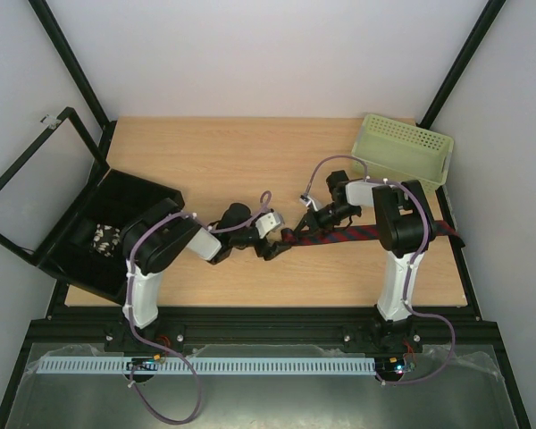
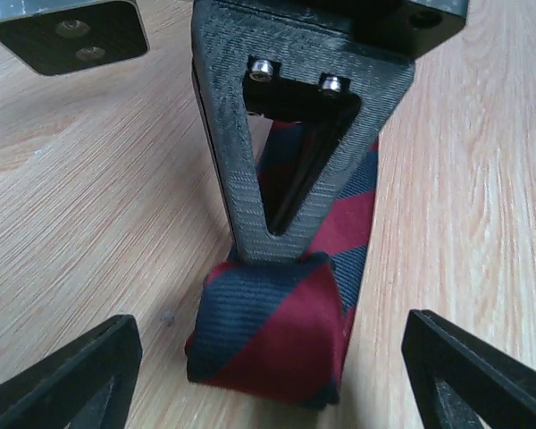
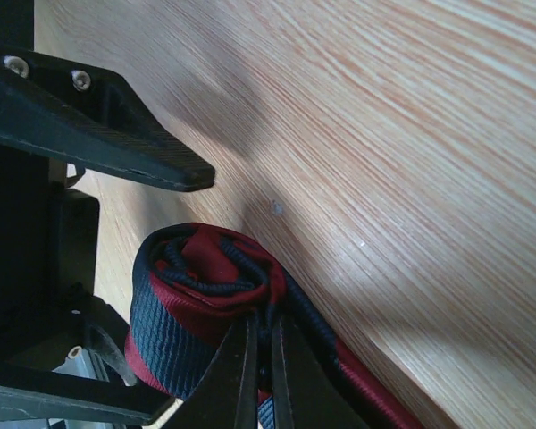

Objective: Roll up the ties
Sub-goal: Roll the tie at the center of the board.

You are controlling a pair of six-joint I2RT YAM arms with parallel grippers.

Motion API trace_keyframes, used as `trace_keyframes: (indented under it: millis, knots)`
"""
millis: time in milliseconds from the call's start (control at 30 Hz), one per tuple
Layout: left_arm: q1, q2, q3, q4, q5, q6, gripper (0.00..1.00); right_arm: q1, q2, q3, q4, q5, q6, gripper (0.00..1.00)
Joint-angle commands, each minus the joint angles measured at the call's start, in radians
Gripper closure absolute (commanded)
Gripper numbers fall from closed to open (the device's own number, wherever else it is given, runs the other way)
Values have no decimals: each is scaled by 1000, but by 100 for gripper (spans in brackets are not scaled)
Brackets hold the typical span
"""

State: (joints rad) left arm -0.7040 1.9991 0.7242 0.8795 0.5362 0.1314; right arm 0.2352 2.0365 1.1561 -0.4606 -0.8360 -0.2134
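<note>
A dark red tie (image 1: 366,234) with navy stripes lies flat along the right half of the table. Its left end is wound into a small roll (image 2: 277,353). My right gripper (image 3: 263,338) is shut, its fingertips pinching the fabric at the roll's (image 3: 188,304) inner turns. From the left wrist view, the right gripper's finger (image 2: 286,197) stands upright just behind the roll. My left gripper (image 2: 270,323) is open, with one finger (image 2: 71,380) on each side of the roll and neither touching it. In the top view the left gripper (image 1: 274,248) and right gripper (image 1: 304,225) meet at the tie's left end.
A pale green perforated basket (image 1: 402,147) stands at the back right corner, just behind the right arm. An open black box (image 1: 116,232) sits at the left edge with a patterned item (image 1: 103,238) inside. The tie's far end (image 1: 451,234) reaches the table's right edge.
</note>
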Motion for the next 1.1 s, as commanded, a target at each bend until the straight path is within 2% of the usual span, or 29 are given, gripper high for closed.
trace_keyframes:
  millis: [0,233,367,433,533,700,767,900,1067]
  knots:
    - [-16,68,40,106,15,26,21,8,44,-50,-34,228,-11,99]
    - [-33,82,42,34,10,117,52,13,52,-16,-36,217,5,97]
    - [-37,30,1,-72,-37,216,71,8,34,33,-105,205,-18,89]
    - [-39,8,-11,-135,-69,254,78,-2,15,56,-143,188,-25,78]
    - [-51,-7,-15,-217,-131,291,81,-16,-5,97,-216,169,-25,61]
    - [-59,-28,-11,-282,-201,298,83,-30,-20,183,-390,54,-13,51]
    - [-64,-28,0,-304,-220,300,83,-29,-38,178,-412,0,12,46]
    - [-69,-17,24,-333,-226,289,83,-2,-59,165,-401,-42,57,44]
    - [-74,-11,28,-339,-226,277,83,56,-40,138,-320,33,108,48]
